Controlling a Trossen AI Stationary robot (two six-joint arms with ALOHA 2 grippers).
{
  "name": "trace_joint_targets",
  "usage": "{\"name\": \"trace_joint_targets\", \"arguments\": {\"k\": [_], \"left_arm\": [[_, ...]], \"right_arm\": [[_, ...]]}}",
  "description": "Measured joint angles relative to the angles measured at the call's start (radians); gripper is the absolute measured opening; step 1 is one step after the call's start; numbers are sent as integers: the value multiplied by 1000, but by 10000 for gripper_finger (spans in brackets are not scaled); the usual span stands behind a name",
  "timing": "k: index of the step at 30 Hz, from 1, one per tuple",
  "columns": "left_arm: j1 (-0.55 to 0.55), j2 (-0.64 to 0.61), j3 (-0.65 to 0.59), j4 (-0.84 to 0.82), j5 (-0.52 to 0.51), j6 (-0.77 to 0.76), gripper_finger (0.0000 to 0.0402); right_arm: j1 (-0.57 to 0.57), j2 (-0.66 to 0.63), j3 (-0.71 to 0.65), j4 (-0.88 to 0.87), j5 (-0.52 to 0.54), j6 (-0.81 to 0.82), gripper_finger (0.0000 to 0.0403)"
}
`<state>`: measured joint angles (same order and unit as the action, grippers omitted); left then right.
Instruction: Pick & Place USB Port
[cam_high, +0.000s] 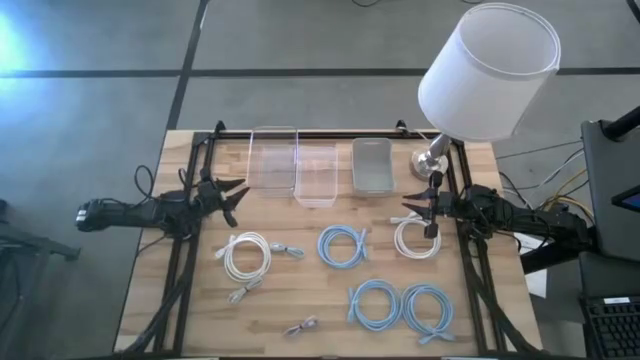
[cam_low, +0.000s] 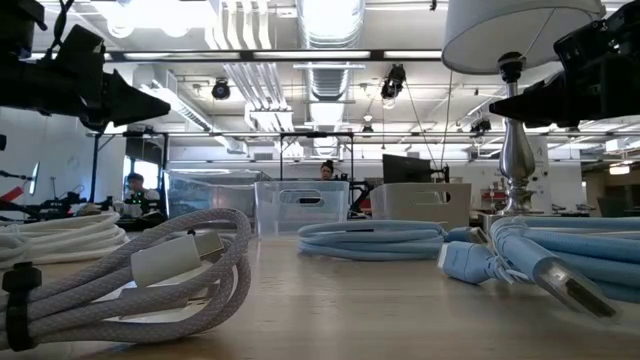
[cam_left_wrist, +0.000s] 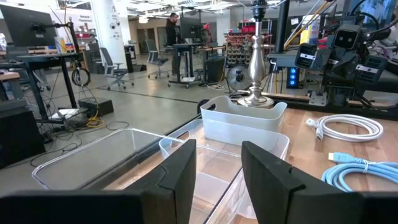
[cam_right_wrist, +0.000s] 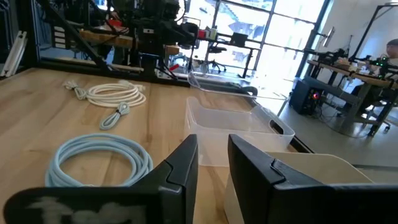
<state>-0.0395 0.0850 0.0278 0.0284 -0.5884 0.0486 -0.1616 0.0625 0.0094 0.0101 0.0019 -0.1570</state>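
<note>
The lamp (cam_high: 470, 95) with the white shade stands at the far right corner of the wooden table (cam_high: 200, 300); I use it as the landmark for all places.

Just beside the lamp base, towards the left arm, three bins stand in a row along the far edge; the closest to the lamp is the frosted bin (cam_high: 371, 165), then the middle clear bin (cam_high: 316, 175), then the far clear bin (cam_high: 272, 160), which is the most distant from the lamp.

The right gripper (cam_high: 418, 213) hovers near the lamp base, a little towards the front of the table, and its fingers are spread with a narrow gap, holding nothing; a white coiled cable (cam_high: 416, 240) lies directly under it. The left gripper (cam_high: 236, 197) is well apart from the lamp, at the opposite side of the table, near the far clear bin; its fingers are also spread and empty.

The task's thing, the small grey USB cable (cam_high: 301, 326), lies at the front edge of the table, well apart from the lamp and from both grippers. Between it and the lamp lie three light blue coils (cam_high: 342, 245); a second white coil (cam_high: 246, 256) lies below the left gripper.
</note>
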Motion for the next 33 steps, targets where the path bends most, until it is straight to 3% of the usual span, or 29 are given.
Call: {"name": "trace_joint_targets", "arguments": {"k": [11,33], "left_arm": [[-1,0,0,0,0,0,133],[0,0,0,0,0,0,133]], "right_arm": [[0,0,0,0,0,0,68],[0,0,0,0,0,0,80]]}}
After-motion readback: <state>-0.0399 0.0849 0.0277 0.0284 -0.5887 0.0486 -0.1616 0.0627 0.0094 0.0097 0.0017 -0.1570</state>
